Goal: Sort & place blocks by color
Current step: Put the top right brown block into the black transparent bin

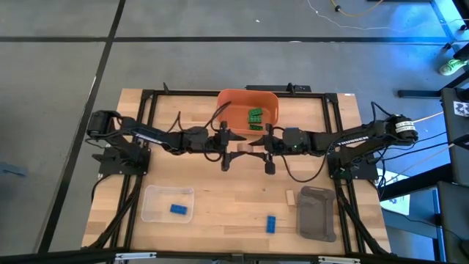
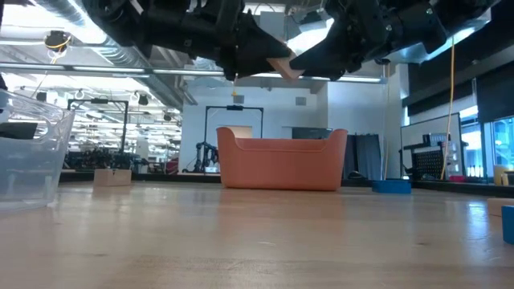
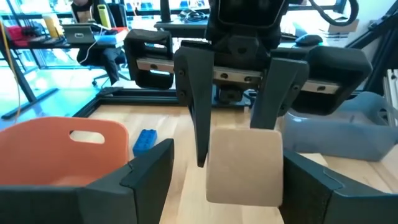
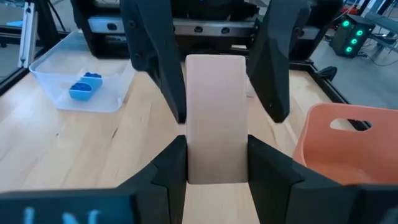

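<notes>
A tan block (image 1: pixel 247 147) is held in the air above the middle of the tabletop (image 1: pixel 234 213), just in front of the orange bin (image 1: pixel 272 103). It is clamped at one end between the fingers of the right claw (image 4: pixel 217 163), while the left claw (image 3: pixel 244 180) stands wide around the other end, its fingers clear of the block's faces. The two arms meet tip to tip across the tabletop's centre line, well above the wood. Green blocks (image 1: pixel 254 119) lie inside the bin. One blue block (image 1: pixel 178 209) lies in the clear tray (image 1: pixel 151 195) near the front left, another blue block (image 1: pixel 270 224) lies loose on the wood near the front edge, and a second tan block (image 1: pixel 289 196) rests just beside the grey tray (image 1: pixel 316 214) at the front right. A broad bare stretch of wood lies open between the trays.
</notes>
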Available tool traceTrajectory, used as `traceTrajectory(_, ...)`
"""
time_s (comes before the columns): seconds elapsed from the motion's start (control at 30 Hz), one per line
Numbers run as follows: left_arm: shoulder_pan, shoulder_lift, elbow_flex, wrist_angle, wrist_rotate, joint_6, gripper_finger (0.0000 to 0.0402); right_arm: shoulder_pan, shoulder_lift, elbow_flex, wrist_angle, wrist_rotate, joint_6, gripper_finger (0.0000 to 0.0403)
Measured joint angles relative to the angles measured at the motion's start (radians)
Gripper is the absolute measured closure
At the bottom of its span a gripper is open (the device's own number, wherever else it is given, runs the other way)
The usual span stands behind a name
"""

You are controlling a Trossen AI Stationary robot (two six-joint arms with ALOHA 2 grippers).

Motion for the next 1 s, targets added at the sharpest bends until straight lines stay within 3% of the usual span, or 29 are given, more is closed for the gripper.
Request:
traceTrajectory(0.17,0.000,-0.003,0.001,-0.025,0.001,0.000,0.0195,0.000,0.000,0.000,-0.009,0.003,0.000,0.0271)
traceTrajectory(0.33,0.001,-0.003,0.002,-0.052,0.006,-0.005,0.0280,0.000,0.000,0.000,-0.012,0.015,0.000,0.0239)
traceTrajectory(0.57,0.016,-0.119,0.000,-0.279,-0.084,0.000,0.0284,0.001,-0.028,0.000,-0.080,0.150,-0.032,0.0160)
traceTrajectory(0.73,0.001,-0.249,-0.019,-0.401,-0.127,0.000,0.0284,0.000,-0.112,0.000,-0.198,0.229,-0.031,0.0136)
traceTrajectory(0.87,-0.048,-0.320,-0.060,-0.329,-0.121,-0.027,0.0284,0.007,-0.205,0.000,-0.264,0.245,-0.007,0.0134)
traceTrajectory(1.0,-0.132,-0.316,-0.093,-0.201,-0.091,-0.080,0.0284,0.023,-0.312,0.000,-0.256,0.279,-0.010,0.0133)
